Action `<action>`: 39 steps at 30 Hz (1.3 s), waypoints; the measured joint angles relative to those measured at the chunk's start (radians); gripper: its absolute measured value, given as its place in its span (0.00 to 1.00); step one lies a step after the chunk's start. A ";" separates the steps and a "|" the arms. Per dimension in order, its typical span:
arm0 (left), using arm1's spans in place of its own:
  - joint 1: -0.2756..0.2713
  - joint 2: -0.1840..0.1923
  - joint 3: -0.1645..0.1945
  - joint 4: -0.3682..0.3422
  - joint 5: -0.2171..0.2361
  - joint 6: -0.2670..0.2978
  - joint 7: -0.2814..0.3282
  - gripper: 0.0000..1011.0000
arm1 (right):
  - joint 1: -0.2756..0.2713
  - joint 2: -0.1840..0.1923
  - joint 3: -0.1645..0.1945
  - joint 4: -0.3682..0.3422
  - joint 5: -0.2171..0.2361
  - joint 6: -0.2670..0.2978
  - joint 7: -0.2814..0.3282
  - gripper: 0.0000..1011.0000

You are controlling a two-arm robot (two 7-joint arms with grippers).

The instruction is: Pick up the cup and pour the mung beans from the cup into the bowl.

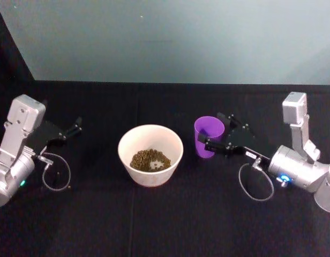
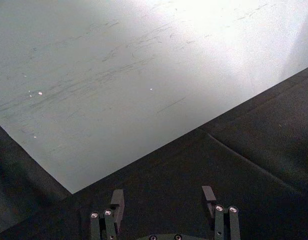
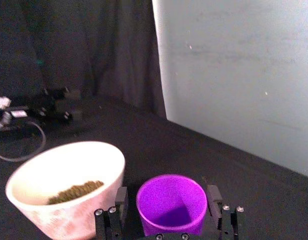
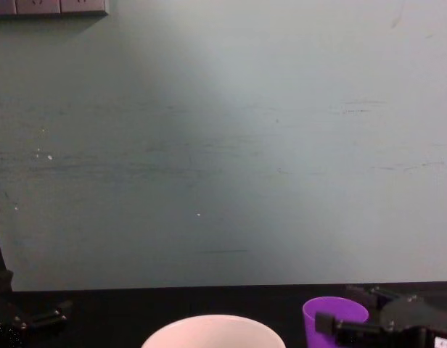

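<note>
Your right tool (image 1: pixel 214 134) has its 2 fingers set either side of the cup (image 1: pixel 208 135), which stands upright on the black surface (image 1: pixel 165 225) at 3 o'clock from the bowl (image 1: pixel 150 154), just beside it; you cannot tell whether the fingers press its wall. Mung beans (image 1: pixel 149 160) lie in the bowl. Your left tool (image 2: pixel 163 200) sits parked at 9 o'clock, spread wide and holding nothing.

Both pincers (image 1: pixel 74 127) (image 1: pixel 218 131) spread wide.
</note>
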 joint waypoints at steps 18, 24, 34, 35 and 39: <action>0.000 0.000 0.000 0.000 0.000 0.000 0.000 1.00 | -0.180 0.084 0.118 -0.426 0.083 0.176 -0.291 0.99; 0.000 0.000 0.000 0.000 0.000 0.000 0.000 1.00 | -0.244 0.071 0.167 -0.510 0.047 0.189 -0.426 0.99; 0.000 0.000 0.000 0.000 0.000 0.000 0.000 1.00 | -0.364 0.018 0.241 -0.596 -0.079 0.107 -0.635 0.99; 0.000 0.000 0.000 0.000 0.000 0.000 0.000 1.00 | -0.369 0.009 0.248 -0.586 -0.096 0.085 -0.652 0.99; 0.000 0.000 0.000 0.000 0.000 0.000 0.000 1.00 | -0.366 -0.010 0.260 -0.545 -0.120 0.055 -0.668 0.99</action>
